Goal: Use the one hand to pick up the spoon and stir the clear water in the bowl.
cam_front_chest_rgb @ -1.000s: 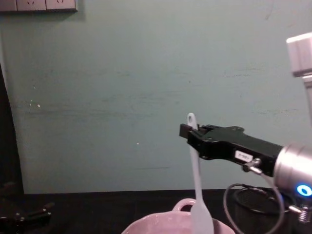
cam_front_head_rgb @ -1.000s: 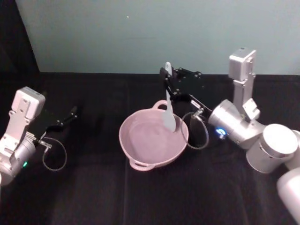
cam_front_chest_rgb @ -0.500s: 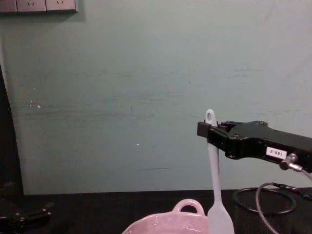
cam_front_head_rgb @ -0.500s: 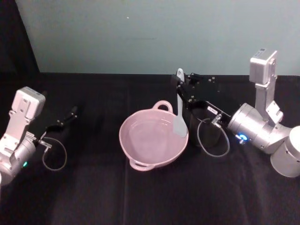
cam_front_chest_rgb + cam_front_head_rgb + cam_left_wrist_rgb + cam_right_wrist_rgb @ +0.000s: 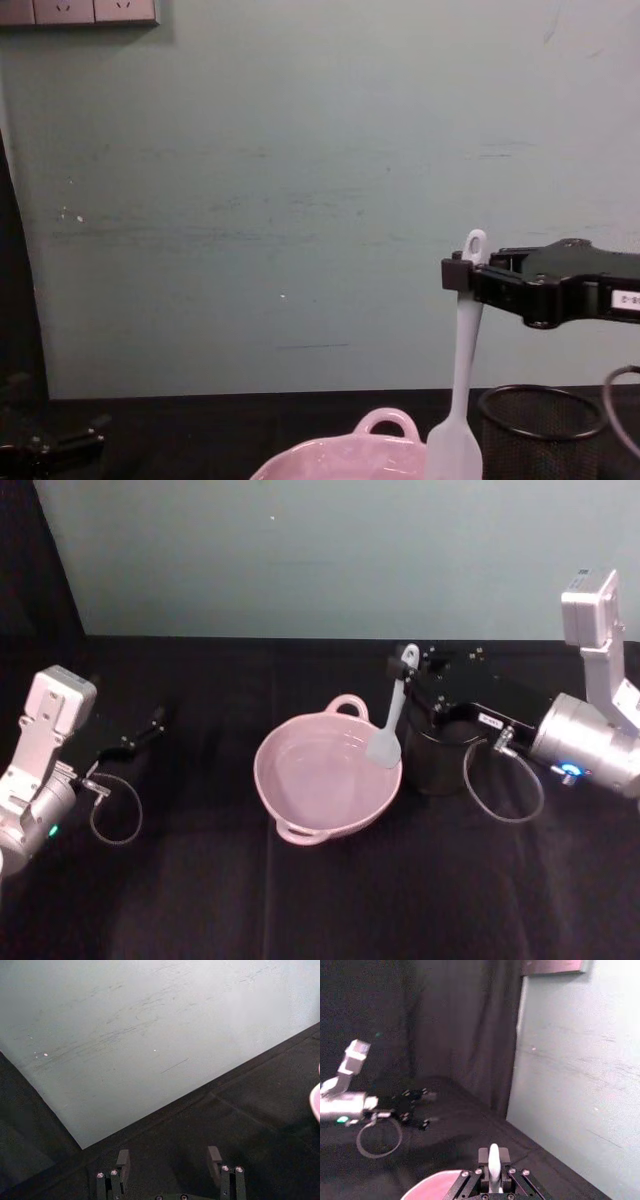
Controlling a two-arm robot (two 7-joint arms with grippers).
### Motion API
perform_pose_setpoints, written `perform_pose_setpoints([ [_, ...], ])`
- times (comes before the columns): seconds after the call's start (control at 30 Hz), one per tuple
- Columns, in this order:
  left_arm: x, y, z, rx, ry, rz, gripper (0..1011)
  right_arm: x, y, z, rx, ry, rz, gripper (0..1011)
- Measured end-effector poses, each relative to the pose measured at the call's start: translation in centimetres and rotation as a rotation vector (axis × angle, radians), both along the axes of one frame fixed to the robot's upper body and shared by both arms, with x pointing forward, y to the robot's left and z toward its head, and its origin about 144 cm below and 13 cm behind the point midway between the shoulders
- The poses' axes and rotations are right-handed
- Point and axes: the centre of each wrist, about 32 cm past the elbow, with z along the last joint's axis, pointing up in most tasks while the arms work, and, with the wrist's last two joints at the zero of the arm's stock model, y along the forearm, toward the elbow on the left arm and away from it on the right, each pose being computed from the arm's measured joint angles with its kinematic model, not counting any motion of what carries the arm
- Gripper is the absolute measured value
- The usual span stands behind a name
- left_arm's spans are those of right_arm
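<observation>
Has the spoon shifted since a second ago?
Yes. Held in the right claw, the spoon has moved toward the robot's right, from inside the bowl to its right rim.

The spoon (image 5: 388, 723) hangs over the bowl's (image 5: 260, 775) right rim, cup (image 5: 436, 770) beside it.

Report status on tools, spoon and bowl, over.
Right tool shut on spoon near handle tip, spoon hanging, head at right rim of bowl. Left tool open, parked far left. Mesh cup beside bowl, under right tool.
</observation>
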Motion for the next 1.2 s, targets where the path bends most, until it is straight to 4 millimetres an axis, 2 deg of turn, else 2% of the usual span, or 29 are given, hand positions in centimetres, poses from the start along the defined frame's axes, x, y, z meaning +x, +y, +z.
perform_pose_setpoints([
  [0.2, 0.0, 0.0, 0.0, 0.0, 0.0, 0.0, 1011, 0.0, -0.1, 1.0, -0.057, -0.018, 0.055, 134],
  [0.63, 0.0, 0.0, 0.0, 0.0, 0.0, 0.0, 1011, 2.4, 3.6, -1.1, 0.008, -0.037, 0.12, 134],
  [0.9, 0.0, 0.0, 0.0, 0.0, 0.0, 0.0, 1011, 2.7, 3.9, -1.9, -0.005, -0.029, 0.111, 134],
  [1.2, 0.0, 0.0, 0.0, 0.0, 0.0, 0.0, 1011, 2.1, 4.2, -2.5, 0.004, -0.001, 0.139, 134],
])
